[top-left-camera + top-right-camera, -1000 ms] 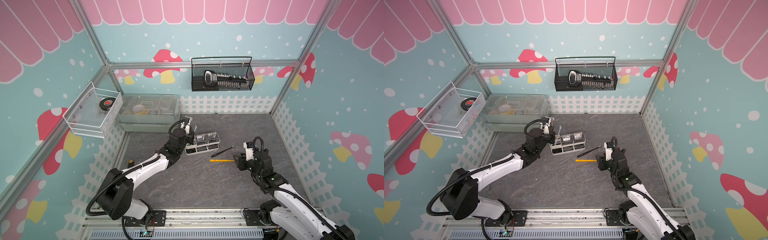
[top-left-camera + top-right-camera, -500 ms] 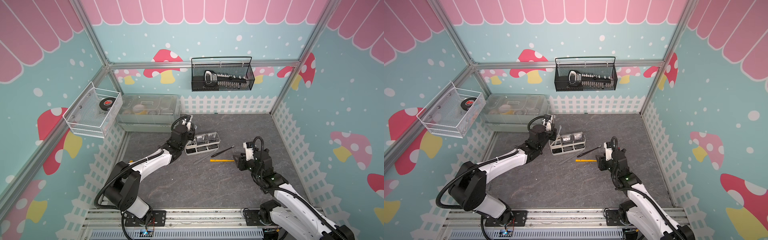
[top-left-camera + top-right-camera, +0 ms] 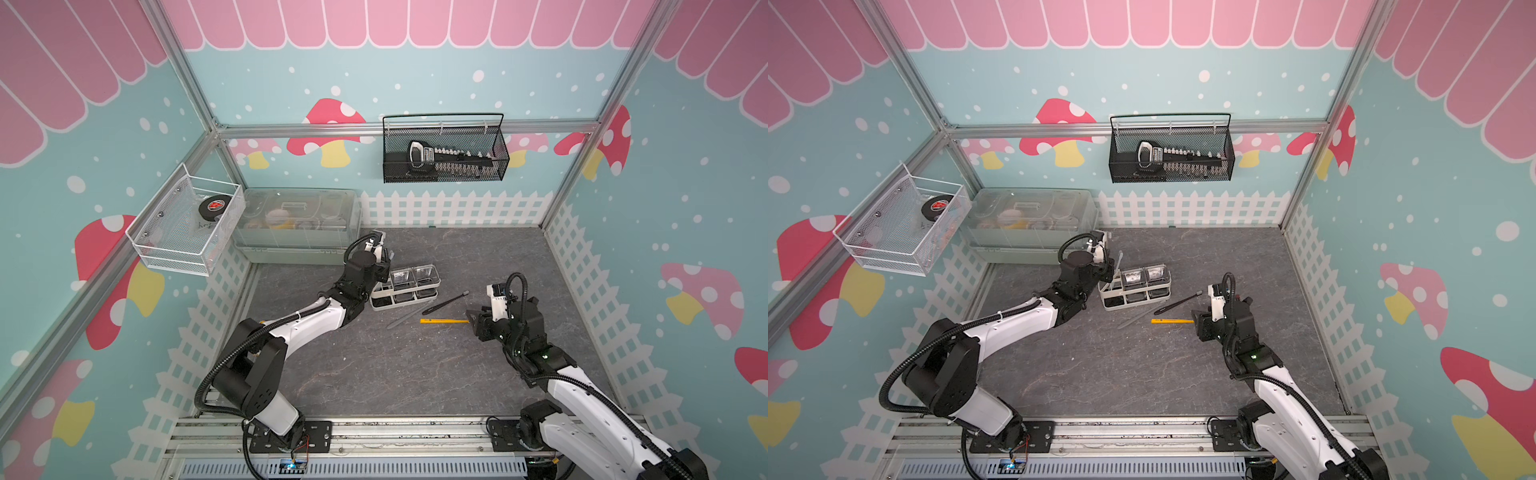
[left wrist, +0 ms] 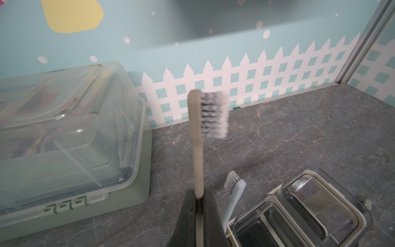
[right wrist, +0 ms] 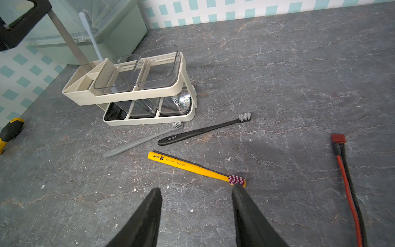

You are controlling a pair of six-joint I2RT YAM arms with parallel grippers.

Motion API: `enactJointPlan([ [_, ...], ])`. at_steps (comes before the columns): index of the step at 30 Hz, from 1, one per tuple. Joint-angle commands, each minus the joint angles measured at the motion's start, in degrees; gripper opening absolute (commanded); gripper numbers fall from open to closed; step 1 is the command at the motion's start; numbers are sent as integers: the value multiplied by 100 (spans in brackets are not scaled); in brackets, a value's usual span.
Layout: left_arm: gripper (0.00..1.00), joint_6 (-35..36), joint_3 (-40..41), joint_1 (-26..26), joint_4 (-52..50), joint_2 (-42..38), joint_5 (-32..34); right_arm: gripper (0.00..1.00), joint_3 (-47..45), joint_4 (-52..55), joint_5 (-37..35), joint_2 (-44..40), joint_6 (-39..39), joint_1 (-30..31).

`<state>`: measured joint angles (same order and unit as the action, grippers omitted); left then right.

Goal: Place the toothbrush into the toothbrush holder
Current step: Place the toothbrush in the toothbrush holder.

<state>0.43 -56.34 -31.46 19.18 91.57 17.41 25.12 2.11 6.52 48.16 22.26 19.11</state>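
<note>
My left gripper [image 4: 199,192] is shut on a cream toothbrush [image 4: 197,139], held upright with its bristles on top. Its handle [image 5: 68,42] slants down from the gripper [image 3: 380,266] to the slotted end of the off-white toothbrush holder [image 5: 136,94], dipping behind the rim. A pale blue toothbrush [image 5: 90,36] stands in that same section. The holder [image 3: 405,291] [image 3: 1136,291] carries two clear cups. My right gripper [image 5: 197,188] [image 3: 473,318] hovers open and empty well above the table, beside the head of a yellow toothbrush [image 5: 188,167].
A grey toothbrush [image 5: 141,141] and a black one [image 5: 203,131] lie in front of the holder. The clear-lidded grey-green box [image 3: 297,226] sits behind it. A red-and-black cable [image 5: 348,181] and a yellow-black tool handle [image 5: 9,132] lie on the table. Two mesh baskets [image 3: 444,153] [image 3: 187,220] hang on the walls.
The left arm's elbow has swung inward and its wrist has shifted slightly over the holder's slotted end, still gripping the cream toothbrush. The right arm has not moved.
</note>
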Motion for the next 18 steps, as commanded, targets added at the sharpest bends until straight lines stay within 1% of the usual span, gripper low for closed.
enactJointPlan([
  [1, 0, 15, 187, 36, 287, 113, 242, 53, 19, -70, 68, -15, -73, -40],
  [12, 0, -16, 607, 36, 723, 106, 425, 53, 1, -44, 77, -34, -64, -48],
  [18, 0, -52, 802, 37, 961, 149, 406, 53, 1, -37, 86, -45, -64, -57],
])
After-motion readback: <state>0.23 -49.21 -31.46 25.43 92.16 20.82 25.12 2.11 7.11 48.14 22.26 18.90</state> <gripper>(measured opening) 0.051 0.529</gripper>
